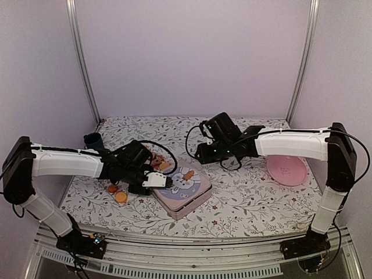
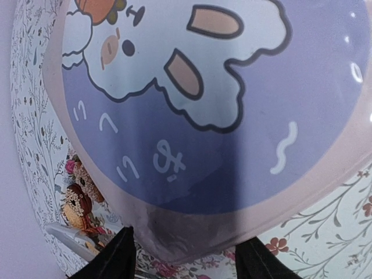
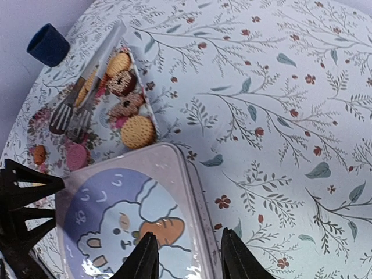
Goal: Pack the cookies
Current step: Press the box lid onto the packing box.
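Note:
A pink square tin with a bunny-and-carrot lid lies shut at the table's middle. My left gripper is at its left corner, and its part-shut jaws grip that corner. My right gripper hovers at the tin's far corner, open, one finger above the lid and one outside the rim. The cookies lie in a clear tray behind the tin. Loose orange cookies and a pink cookie rest on the cloth to the left.
A large pink plate sits at the right under the right arm. A dark blue cup stands at the back left, also seen as the blue cup. Forks lie by the tray. Floral cloth covers the table.

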### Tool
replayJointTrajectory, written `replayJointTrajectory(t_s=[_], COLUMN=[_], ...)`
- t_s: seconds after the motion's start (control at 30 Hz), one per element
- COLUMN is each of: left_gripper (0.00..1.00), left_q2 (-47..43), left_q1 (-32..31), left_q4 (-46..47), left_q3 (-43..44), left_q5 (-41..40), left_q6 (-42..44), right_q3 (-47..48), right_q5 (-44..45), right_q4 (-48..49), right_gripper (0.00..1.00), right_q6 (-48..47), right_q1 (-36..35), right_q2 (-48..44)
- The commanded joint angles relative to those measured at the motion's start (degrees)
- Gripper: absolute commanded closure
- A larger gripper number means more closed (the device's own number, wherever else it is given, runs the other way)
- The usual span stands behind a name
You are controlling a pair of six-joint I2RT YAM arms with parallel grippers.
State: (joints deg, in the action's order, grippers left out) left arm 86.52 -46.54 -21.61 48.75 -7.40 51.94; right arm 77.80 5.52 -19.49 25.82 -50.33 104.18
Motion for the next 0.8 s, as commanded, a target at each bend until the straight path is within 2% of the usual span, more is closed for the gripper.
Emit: replayJointTrajectory(t_s=[0.0,0.2,0.77], left_gripper=[0.41,0.41,0.40], left_q2=[-1.70,-2.04,-4.74], left_q1=[-0.63,-0.80,0.50], left_q4=[2.24,3.62,1.89], left_q3=[-0.58,-1.80,-2.09], left_q5=[-0.35,-1.92,-0.79], left_q6=[0.75,2.11,1.07], right_q3=[2.83,1.74,-12.48], right_q5=[0.38,-0.65,0.71], right_q4=[2.30,0.92,2.85], right_gripper=[0.61,0.62,0.63], right_q6=[-1.54,-1.20,3.37], right_q1=[-4.19,-6.14,-6.09], right_q2=[0.28,3.23,-2.45])
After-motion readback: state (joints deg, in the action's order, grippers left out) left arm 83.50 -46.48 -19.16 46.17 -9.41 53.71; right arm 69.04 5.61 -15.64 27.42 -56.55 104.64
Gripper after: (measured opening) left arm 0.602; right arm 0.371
